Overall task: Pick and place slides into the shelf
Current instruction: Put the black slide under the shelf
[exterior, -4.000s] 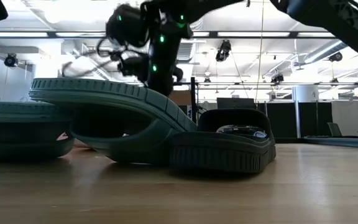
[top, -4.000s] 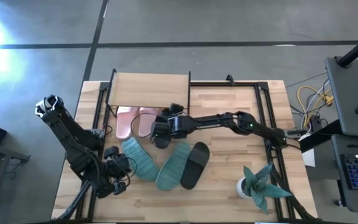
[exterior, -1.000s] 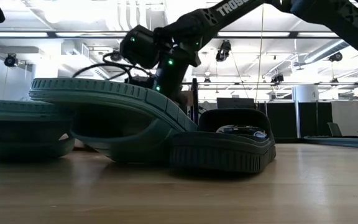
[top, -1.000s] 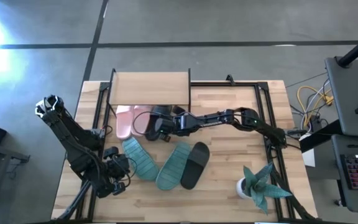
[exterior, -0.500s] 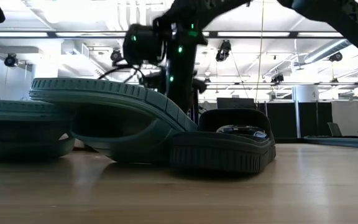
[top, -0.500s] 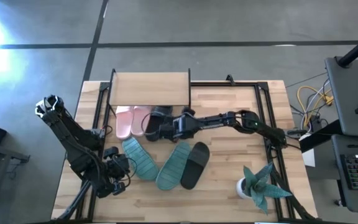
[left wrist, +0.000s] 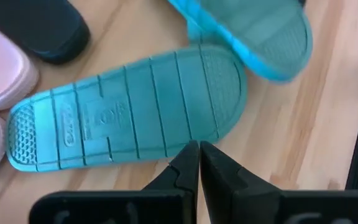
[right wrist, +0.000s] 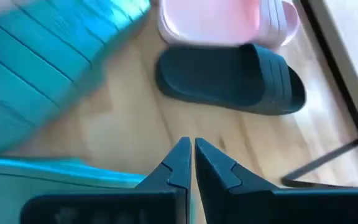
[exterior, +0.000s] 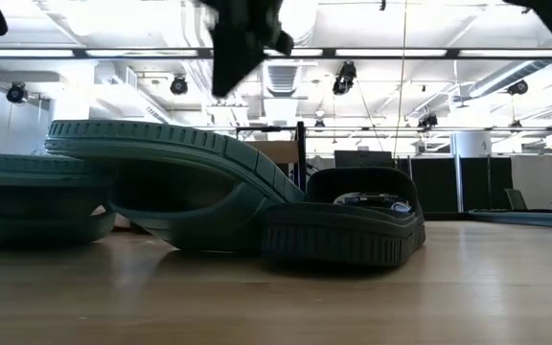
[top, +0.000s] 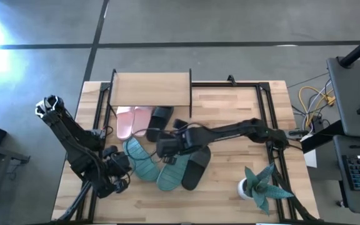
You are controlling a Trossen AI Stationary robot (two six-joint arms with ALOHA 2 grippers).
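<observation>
Rubber slides on the wooden tabletop (top: 230, 187): two pale pink (top: 132, 120) and one black (top: 159, 117) under the shelf (top: 150, 89), two teal (top: 140, 159) and one black (top: 196, 166) before it; both grippers, left (top: 119, 181) and right (top: 165, 149), fingers closed, empty.

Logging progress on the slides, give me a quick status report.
Right gripper shut, empty, above teal slides. Left gripper parked, shut. One black slide by pink pair at shelf; other black slide out.
</observation>
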